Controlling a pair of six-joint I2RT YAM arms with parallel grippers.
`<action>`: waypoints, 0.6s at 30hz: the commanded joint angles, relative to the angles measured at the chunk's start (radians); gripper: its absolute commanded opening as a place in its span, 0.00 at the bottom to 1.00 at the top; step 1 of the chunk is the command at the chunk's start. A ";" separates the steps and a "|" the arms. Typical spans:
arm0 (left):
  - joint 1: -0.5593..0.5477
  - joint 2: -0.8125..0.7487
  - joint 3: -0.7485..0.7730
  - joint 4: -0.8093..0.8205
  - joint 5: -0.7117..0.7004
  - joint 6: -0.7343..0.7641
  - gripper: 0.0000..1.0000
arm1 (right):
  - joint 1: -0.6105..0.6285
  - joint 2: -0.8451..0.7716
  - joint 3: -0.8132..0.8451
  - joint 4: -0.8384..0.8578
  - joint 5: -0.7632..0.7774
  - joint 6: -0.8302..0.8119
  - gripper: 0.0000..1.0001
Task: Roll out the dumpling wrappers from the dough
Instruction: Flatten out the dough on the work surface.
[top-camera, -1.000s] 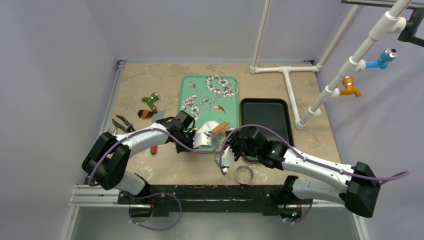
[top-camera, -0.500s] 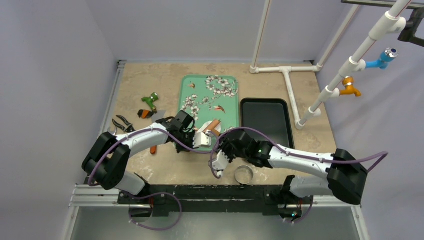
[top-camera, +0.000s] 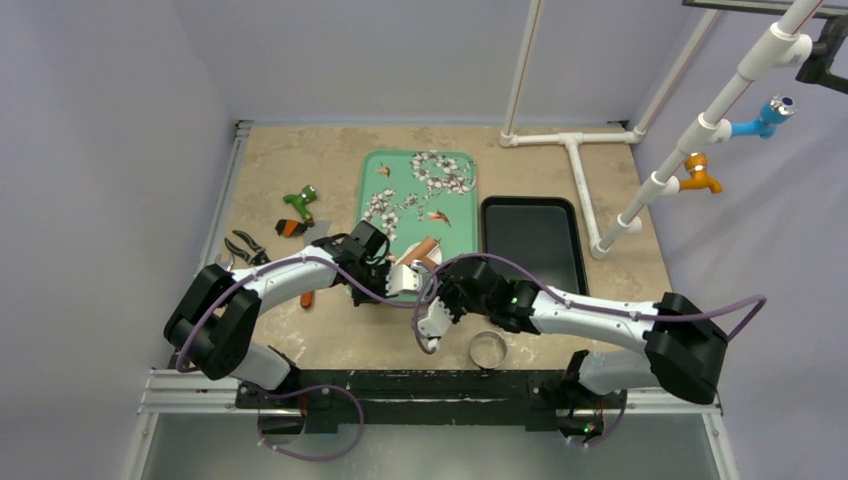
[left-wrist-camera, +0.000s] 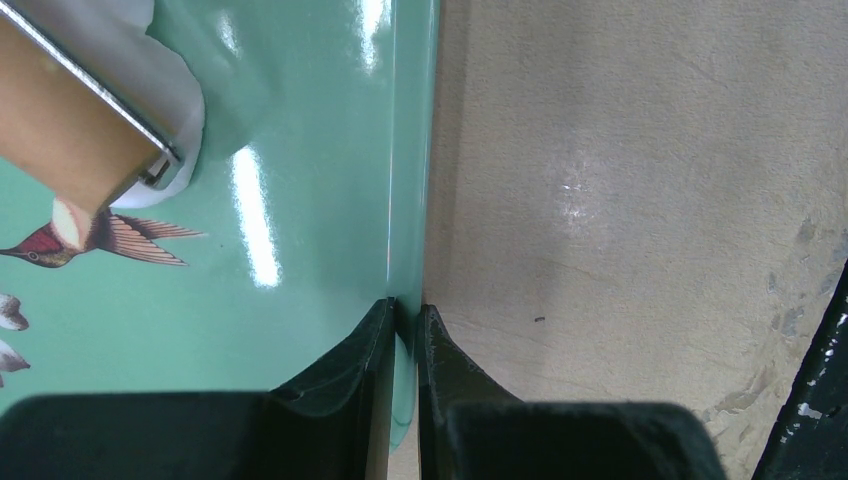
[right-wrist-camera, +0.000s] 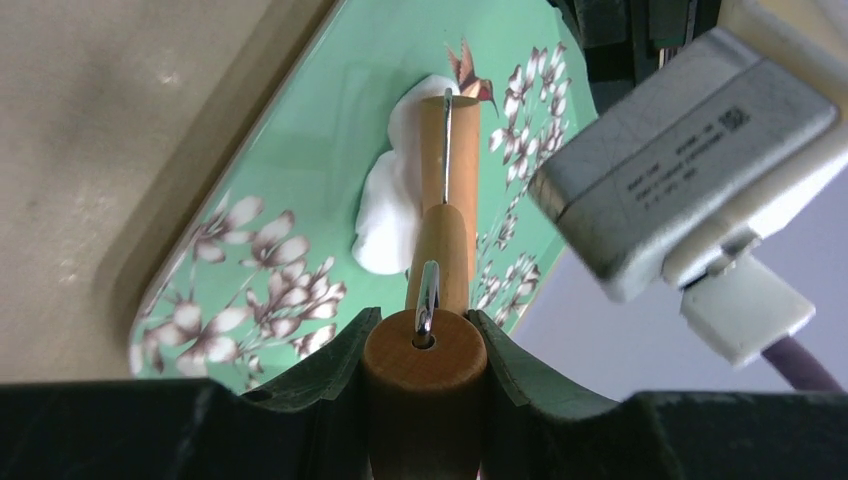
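Note:
A green floral tray (top-camera: 420, 190) lies mid-table. At its near edge, a flattened white piece of dough (right-wrist-camera: 390, 215) lies under a wooden roller (right-wrist-camera: 450, 150). My right gripper (right-wrist-camera: 425, 320) is shut on the roller's round wooden handle (right-wrist-camera: 425, 375), and the drum rests along the dough. From above, the roller (top-camera: 423, 249) points away from the right gripper (top-camera: 437, 297). My left gripper (left-wrist-camera: 405, 312) is shut on the tray's rim (left-wrist-camera: 410, 150), one finger inside the tray and one outside. The dough (left-wrist-camera: 150, 70) and the roller's end (left-wrist-camera: 70, 130) show at that view's top left.
A metal ring cutter (top-camera: 487, 349) stands near the front edge, right of my right gripper. A black tray (top-camera: 530, 235) sits right of the green one. Pliers (top-camera: 245, 248) and small green and orange tools (top-camera: 300, 205) lie left. White pipes (top-camera: 575, 150) cross the back right.
My right arm has swung left and forward, moving the roller left and farther onto the tray. The left gripper has stayed on the tray's rim.

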 joint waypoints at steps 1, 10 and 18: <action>0.011 0.017 -0.020 -0.097 -0.002 -0.032 0.00 | -0.004 -0.101 -0.034 -0.169 0.044 -0.002 0.00; 0.010 0.018 -0.021 -0.098 -0.002 -0.031 0.00 | -0.003 0.038 0.022 -0.093 0.047 -0.016 0.00; 0.011 0.017 -0.022 -0.097 -0.003 -0.033 0.00 | 0.003 0.027 0.040 -0.191 0.050 0.011 0.00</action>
